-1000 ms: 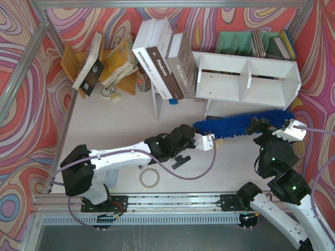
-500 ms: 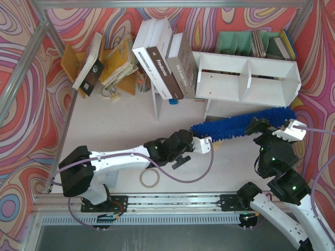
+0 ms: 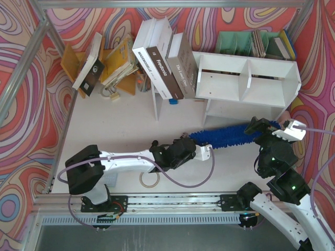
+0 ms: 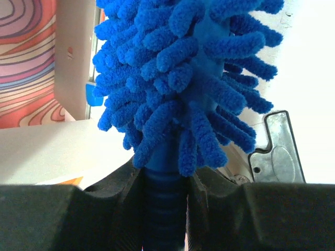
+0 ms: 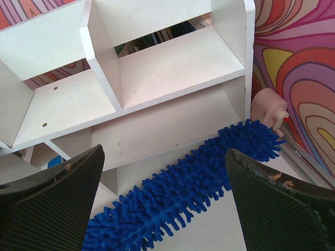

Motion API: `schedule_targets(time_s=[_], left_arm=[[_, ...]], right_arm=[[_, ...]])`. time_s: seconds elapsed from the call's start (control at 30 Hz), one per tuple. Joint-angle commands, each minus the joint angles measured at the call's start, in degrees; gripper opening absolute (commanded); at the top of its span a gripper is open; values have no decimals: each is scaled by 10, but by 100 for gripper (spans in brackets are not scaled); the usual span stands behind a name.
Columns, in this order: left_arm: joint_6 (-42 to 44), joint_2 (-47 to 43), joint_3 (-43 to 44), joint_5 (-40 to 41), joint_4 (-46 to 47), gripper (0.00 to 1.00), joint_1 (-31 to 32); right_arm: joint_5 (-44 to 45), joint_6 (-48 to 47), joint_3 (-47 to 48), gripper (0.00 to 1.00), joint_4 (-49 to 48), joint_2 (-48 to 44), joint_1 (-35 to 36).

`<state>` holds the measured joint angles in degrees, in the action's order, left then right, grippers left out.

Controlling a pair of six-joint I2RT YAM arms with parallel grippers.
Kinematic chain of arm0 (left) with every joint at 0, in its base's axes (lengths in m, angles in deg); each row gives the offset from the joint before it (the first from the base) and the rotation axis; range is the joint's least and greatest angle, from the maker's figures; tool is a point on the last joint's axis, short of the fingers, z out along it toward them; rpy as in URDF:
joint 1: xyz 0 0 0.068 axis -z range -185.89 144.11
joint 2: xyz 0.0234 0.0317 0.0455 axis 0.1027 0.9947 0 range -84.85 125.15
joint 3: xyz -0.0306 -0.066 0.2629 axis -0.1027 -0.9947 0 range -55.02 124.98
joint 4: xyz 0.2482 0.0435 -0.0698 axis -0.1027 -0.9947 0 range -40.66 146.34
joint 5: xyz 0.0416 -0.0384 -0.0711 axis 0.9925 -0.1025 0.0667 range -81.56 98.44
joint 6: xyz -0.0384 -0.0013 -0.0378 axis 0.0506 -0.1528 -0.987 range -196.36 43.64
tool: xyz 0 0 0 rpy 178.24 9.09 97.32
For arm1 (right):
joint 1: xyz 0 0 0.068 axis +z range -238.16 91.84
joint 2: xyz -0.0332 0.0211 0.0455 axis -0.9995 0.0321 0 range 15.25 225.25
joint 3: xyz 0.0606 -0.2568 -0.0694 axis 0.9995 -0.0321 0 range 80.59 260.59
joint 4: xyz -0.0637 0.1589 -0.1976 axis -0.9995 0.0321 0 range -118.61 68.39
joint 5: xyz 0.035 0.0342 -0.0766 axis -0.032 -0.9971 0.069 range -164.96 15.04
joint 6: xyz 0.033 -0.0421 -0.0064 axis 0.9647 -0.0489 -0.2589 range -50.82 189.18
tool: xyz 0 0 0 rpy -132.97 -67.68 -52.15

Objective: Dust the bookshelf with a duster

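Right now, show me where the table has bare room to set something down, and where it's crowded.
Biggest bare patch: the table between the leaning books, the left wall and the left arm. Smaller patch: near edge, between left arm and right arm, nearer than the duster. Crowded: back-left book pile, and the narrow strip between duster and bookshelf.

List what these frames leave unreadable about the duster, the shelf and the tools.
- Top view: the tip of the duster is hidden under the right tool.
- Left wrist view: the duster's handle is buried between the fingers of the left tool and cut off by the bottom edge.
- Right wrist view: the strands lie in front of the lower tier of the bookshelf; touching or apart cannot be told.
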<state>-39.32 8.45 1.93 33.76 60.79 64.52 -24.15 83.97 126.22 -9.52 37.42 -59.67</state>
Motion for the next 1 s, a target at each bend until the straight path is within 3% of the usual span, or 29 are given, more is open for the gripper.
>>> schedule_targets(time_s=[0.0, 0.4, 0.7, 0.97], left_arm=[[-34, -66, -14, 54, 37, 0, 6], [-69, -211, -59, 120, -34, 0, 44], [-147, -201, -91, 125, -97, 0, 49], [-277, -168, -49, 152, -164, 0, 59]], right_arm=[[8, -8, -4, 86, -17, -8, 0], [1, -12, -5, 86, -24, -2, -1], [1, -12, -5, 86, -26, -1, -1], [1, -13, -6, 86, -25, -1, -1]])
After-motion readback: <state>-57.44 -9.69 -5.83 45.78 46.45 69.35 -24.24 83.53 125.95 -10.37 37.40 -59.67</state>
